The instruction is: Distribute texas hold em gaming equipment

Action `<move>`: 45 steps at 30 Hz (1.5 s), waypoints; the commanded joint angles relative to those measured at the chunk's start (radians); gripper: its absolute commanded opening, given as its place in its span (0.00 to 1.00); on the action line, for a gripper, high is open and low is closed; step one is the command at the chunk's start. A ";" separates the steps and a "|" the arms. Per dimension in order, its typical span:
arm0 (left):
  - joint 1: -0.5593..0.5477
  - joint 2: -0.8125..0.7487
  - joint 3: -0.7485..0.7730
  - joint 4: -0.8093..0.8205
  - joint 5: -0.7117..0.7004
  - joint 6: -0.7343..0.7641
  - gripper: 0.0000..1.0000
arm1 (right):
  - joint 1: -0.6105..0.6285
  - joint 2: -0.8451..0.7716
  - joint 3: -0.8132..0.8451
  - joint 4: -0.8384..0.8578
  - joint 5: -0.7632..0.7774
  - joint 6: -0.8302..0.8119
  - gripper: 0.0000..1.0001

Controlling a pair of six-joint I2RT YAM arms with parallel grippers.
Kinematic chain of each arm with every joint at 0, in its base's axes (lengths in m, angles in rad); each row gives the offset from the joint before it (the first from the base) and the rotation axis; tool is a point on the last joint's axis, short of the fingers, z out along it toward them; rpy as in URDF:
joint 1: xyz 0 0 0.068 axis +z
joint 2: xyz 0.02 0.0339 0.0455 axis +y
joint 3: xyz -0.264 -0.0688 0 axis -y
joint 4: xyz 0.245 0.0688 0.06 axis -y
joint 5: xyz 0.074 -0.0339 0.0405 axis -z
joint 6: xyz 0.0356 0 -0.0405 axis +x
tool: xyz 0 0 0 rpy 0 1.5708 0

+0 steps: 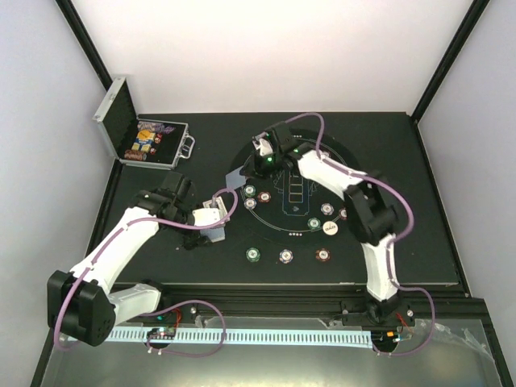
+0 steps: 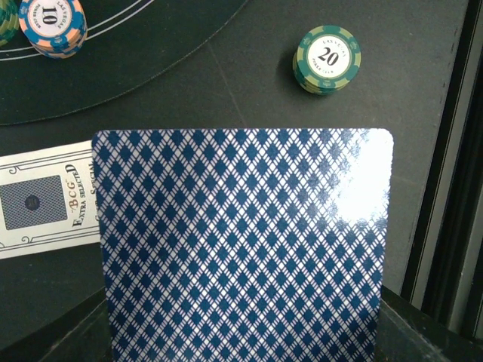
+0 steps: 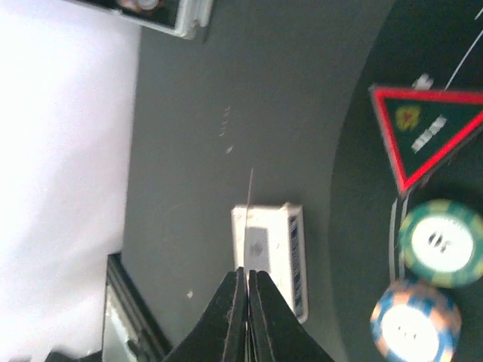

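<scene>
My left gripper [image 1: 211, 216] is left of the round black felt mat [image 1: 355, 165] and holds up a playing card [image 2: 241, 241] with a blue diamond back. The card fills the lower middle of the left wrist view, and the fingers show at both its sides. My right gripper [image 3: 247, 273] is shut on a thin card [image 3: 250, 196] seen edge-on, above a white card box [image 3: 270, 253]. In the top view the right gripper [image 1: 262, 151] is at the mat's far left edge. Poker chips lie on the table: green [image 1: 254, 255], white [image 1: 285, 255] and brown-red [image 1: 323, 255] in front of the mat's near edge, and others around the ring on the mat.
The open silver case [image 1: 145, 137] stands at the far left with chips inside. The card box [image 2: 45, 204] lies left of the held card. A green 20 chip [image 2: 327, 59] and a blue-orange 10 chip [image 2: 51, 26] are beyond it. A red-edged triangle [image 3: 426, 132] is on the mat.
</scene>
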 commanded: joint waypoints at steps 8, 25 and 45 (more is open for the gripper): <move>0.005 -0.067 0.040 -0.068 0.016 -0.001 0.01 | -0.067 0.519 0.591 -0.254 -0.038 -0.061 0.05; 0.007 -0.078 0.035 -0.074 0.038 -0.015 0.01 | -0.106 0.201 0.325 -0.273 0.012 -0.158 0.39; 0.003 -0.004 0.110 -0.118 0.109 -0.007 0.02 | 0.261 -0.425 -0.674 0.624 -0.068 0.303 0.83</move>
